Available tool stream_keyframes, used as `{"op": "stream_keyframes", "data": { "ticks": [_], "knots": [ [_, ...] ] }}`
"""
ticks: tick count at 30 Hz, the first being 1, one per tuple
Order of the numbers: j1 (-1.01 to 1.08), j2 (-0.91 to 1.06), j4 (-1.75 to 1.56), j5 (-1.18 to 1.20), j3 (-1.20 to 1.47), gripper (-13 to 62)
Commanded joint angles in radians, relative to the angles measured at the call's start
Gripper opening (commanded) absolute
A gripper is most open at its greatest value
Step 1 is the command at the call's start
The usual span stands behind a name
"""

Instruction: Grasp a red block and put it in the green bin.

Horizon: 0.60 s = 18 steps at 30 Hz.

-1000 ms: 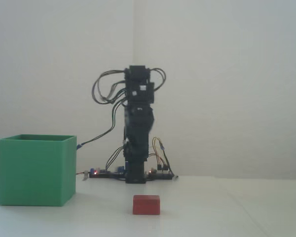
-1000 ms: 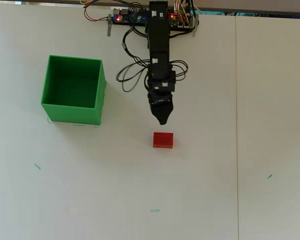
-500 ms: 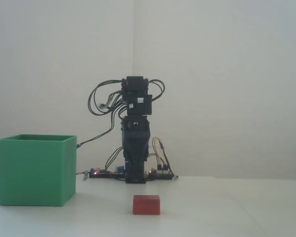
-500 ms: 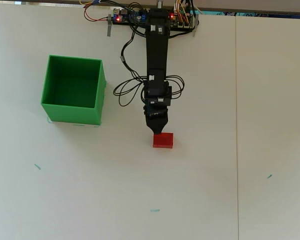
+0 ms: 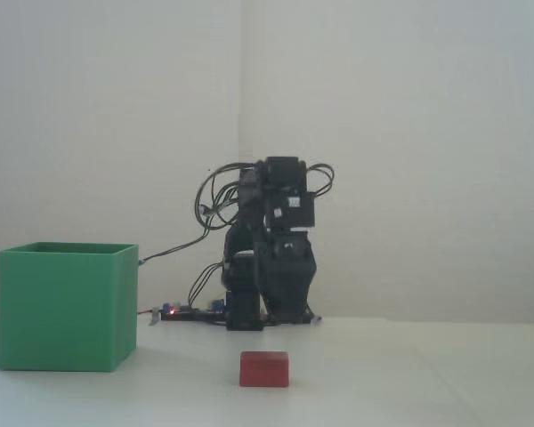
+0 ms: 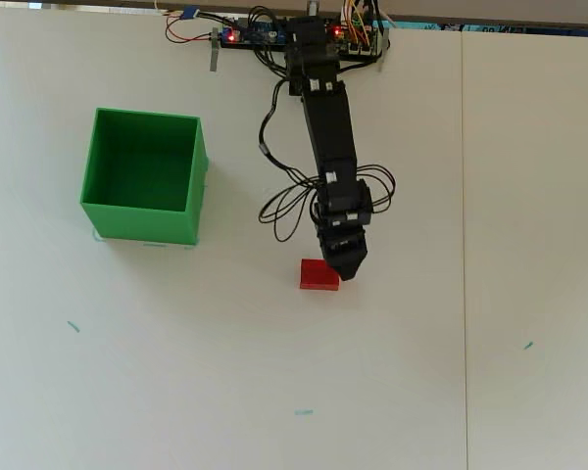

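Red block (image 6: pixel 318 275) is lying on the white worktop (image 6: pixel 421 372), well right of the green bin (image 6: pixel 98 201) in the overhead view and outside it. Claw (image 6: pixel 344 268) is hanging over the block's right end, covering that corner. Jaws are blending into one dark tip, so can't tell their spread. In the fixed view the block (image 5: pixel 264 369) is sitting clear of the arm (image 5: pixel 271 258), claw lost in the black bulk.

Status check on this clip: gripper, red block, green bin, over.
Gripper above the block's right edge, jaw state unreadable. Red block on the table, ungrasped. Green bin empty, to its left in overhead view. Nothing between them.
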Motion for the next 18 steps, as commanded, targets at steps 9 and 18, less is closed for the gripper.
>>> {"op": "stream_keyframes", "data": {
  "ticks": [9,18],
  "knots": [
    [0.037,-0.038,0.055,0.034,-0.081,35.0],
    [0.078,-0.051,0.103,0.193,-0.074,35.5]
  ]
}}
